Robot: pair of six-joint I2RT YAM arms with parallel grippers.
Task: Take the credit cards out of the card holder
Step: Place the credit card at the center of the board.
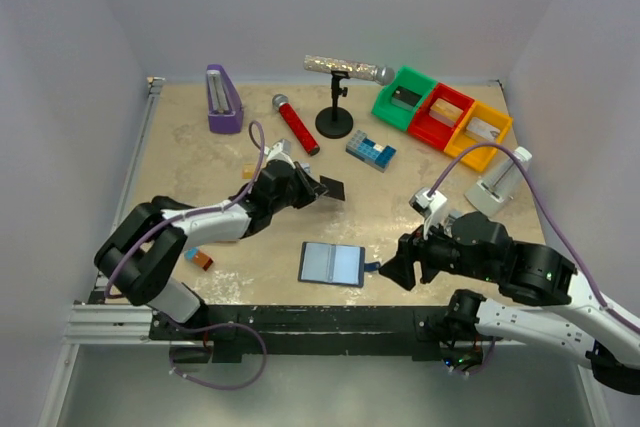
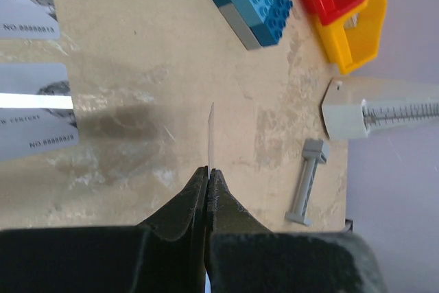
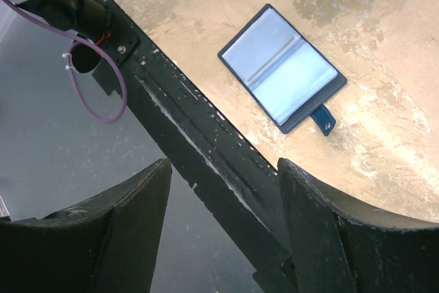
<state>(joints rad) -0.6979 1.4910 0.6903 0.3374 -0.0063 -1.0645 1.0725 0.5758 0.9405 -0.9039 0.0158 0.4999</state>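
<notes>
The card holder [image 1: 332, 263] lies open and flat near the table's front edge, its pale pockets up [image 3: 281, 66] and its dark tab pointing right. My left gripper [image 1: 316, 187] hovers above the table behind it, shut on a credit card [image 1: 335, 188]. In the left wrist view that card [image 2: 210, 135] shows edge-on, sticking out of the gripper [image 2: 208, 169]. Two silver-grey credit cards [image 2: 34, 118] [image 2: 27, 1] lie flat on the table to its left. My right gripper [image 1: 392, 265] is open and empty just right of the holder's tab; its jaws [image 3: 223, 166] hang over the front rail.
A blue brick block [image 1: 371, 151], a microphone stand [image 1: 335, 117], a red microphone [image 1: 295, 124] and a purple object [image 1: 222, 99] stand at the back. Green [image 1: 405, 97], red [image 1: 440, 114] and yellow [image 1: 480, 132] bins sit back right, a white holder [image 1: 497, 182] below them. An orange-and-blue block [image 1: 201, 259] lies front left.
</notes>
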